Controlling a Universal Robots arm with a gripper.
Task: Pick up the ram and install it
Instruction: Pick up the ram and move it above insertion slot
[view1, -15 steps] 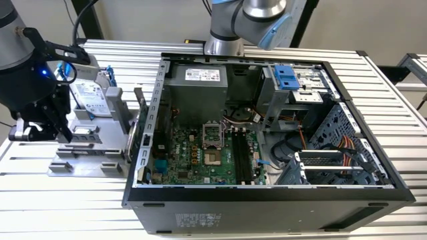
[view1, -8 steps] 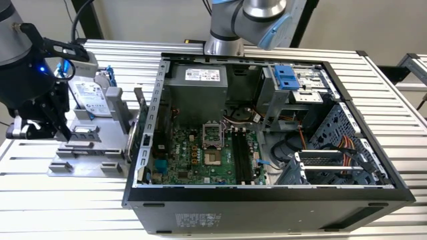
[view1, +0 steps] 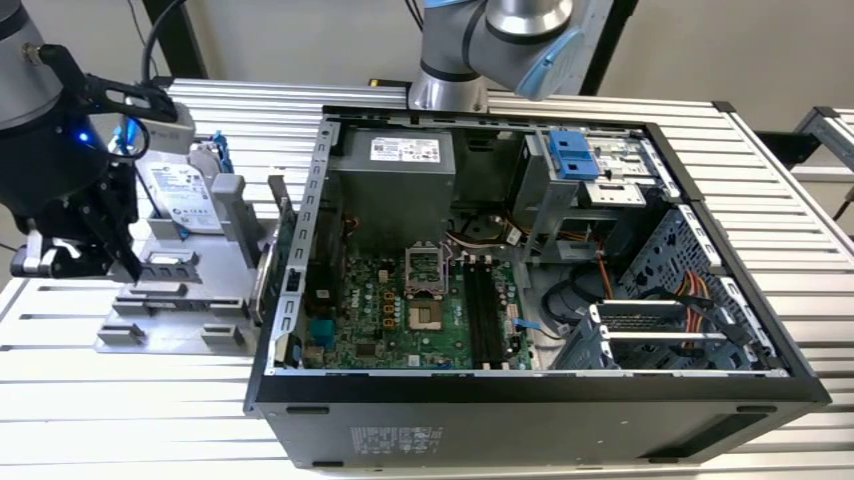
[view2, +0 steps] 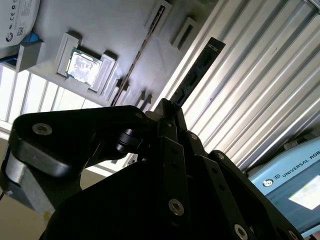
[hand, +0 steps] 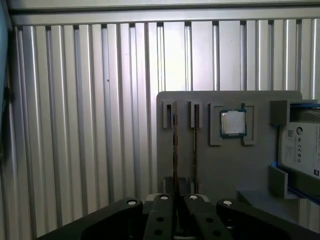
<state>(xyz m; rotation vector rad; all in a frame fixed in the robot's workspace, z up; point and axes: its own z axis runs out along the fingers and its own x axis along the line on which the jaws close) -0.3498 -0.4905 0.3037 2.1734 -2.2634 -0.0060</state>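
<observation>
A ribbed metal table (view1: 134, 420) carries an open computer case (view1: 534, 395) with its motherboard (view1: 387, 320) facing up. At the exterior view's left, the arm's dark wrist (view1: 47, 150) hangs over a grey parts holder (view1: 167, 335), pointing down at it and well apart from the case. The gripper (view2: 169, 111) has its jaws pinching the ram (view2: 200, 70). The ram is a thin, dark, narrow stick that juts straight out beyond the fingertips, above the holder.

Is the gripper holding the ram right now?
Yes, in the second wrist view the gripper is shut on the ram, which sticks out past its fingers.
</observation>
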